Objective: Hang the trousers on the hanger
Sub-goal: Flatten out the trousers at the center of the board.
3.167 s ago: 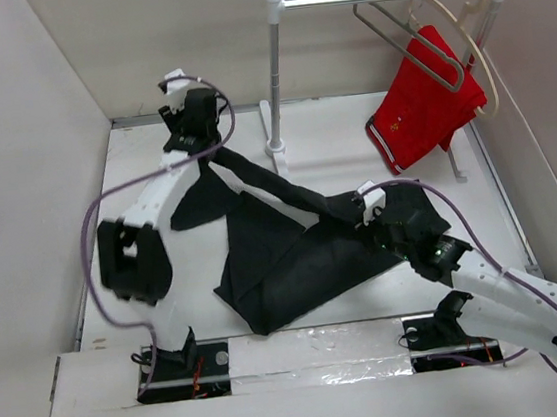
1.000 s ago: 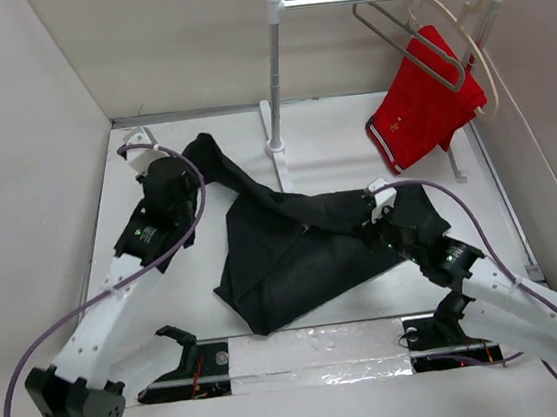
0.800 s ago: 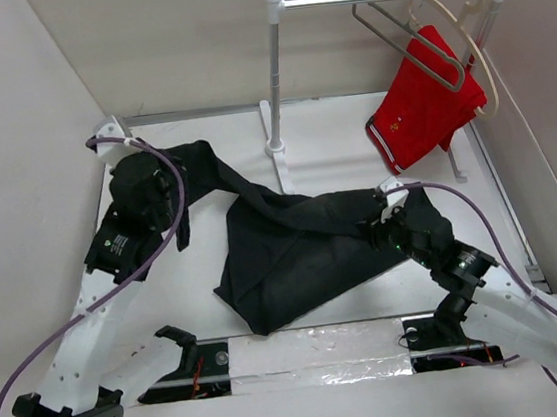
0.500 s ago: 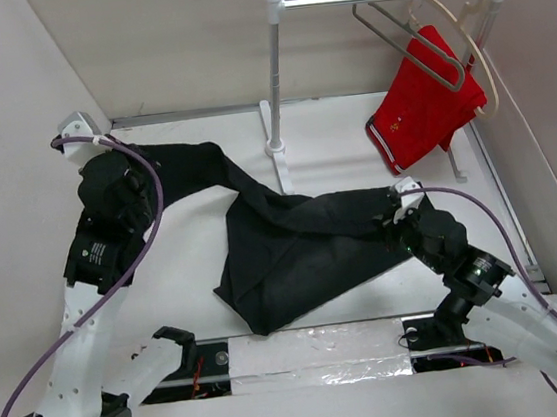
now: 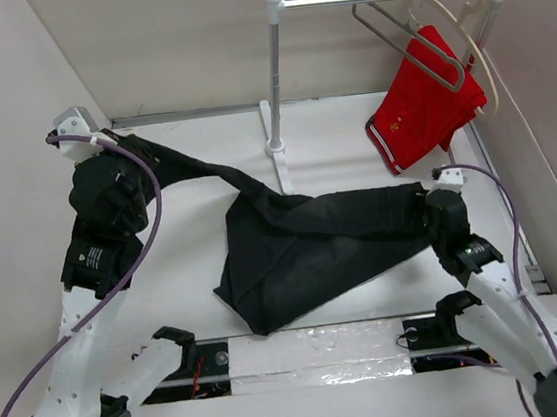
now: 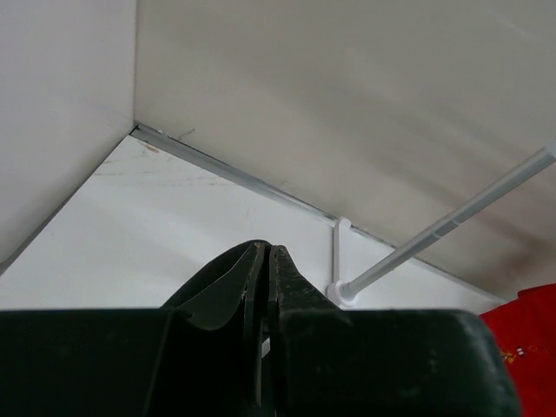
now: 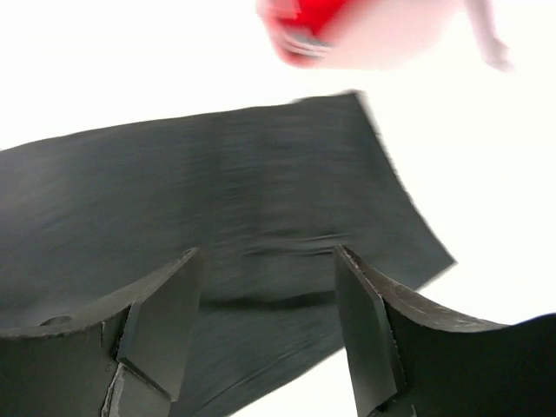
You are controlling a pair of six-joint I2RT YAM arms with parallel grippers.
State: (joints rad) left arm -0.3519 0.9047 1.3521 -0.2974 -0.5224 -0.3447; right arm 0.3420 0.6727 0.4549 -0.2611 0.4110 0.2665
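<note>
The white table [image 5: 350, 130] bears the black trousers [image 5: 304, 251]. Their widest, crumpled part begins directly beneath the right gripper [image 7: 265, 265] and spreads from there across the surface toward the left arm's side. From that heap one leg runs as a narrow band over the table up to the left gripper [image 6: 265, 252]. The white rack [image 5: 275, 148] stands on the table too. One foot is planted just beyond that leg, between the two grippers, and the other sits on bare surface just past the right gripper.
</note>
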